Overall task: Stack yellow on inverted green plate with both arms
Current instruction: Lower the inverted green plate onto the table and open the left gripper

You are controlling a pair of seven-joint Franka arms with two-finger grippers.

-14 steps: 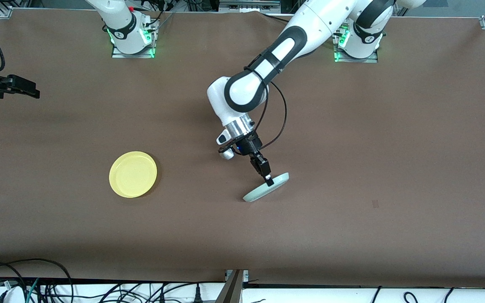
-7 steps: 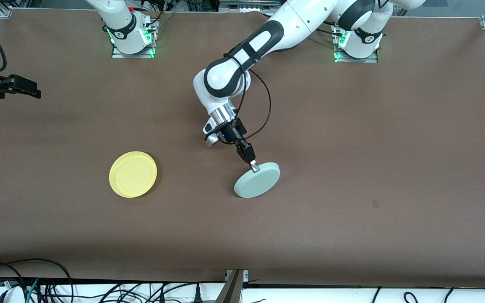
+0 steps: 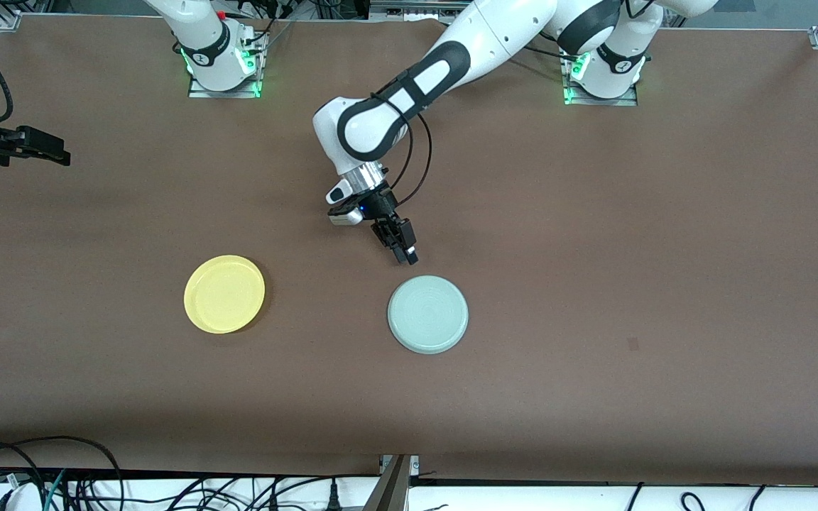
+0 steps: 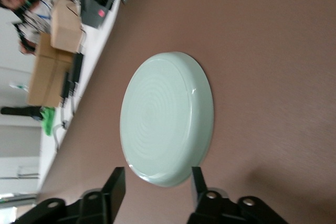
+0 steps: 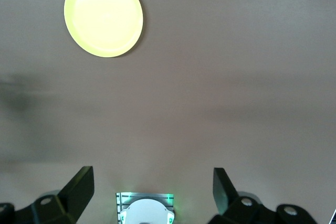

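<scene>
The green plate [image 3: 427, 314] lies upside down on the brown bench [image 3: 664, 284], its ringed underside up, near the middle. The left gripper [image 3: 407, 255] hangs just above the bench beside the plate's edge farther from the front camera, jaws spread and empty. The yellow plate [image 3: 224, 294] sits rim up, well apart toward the right arm's end. The right gripper [image 3: 50, 152] waits at that end, partly cut off by the frame edge, jaws wide apart.
</scene>
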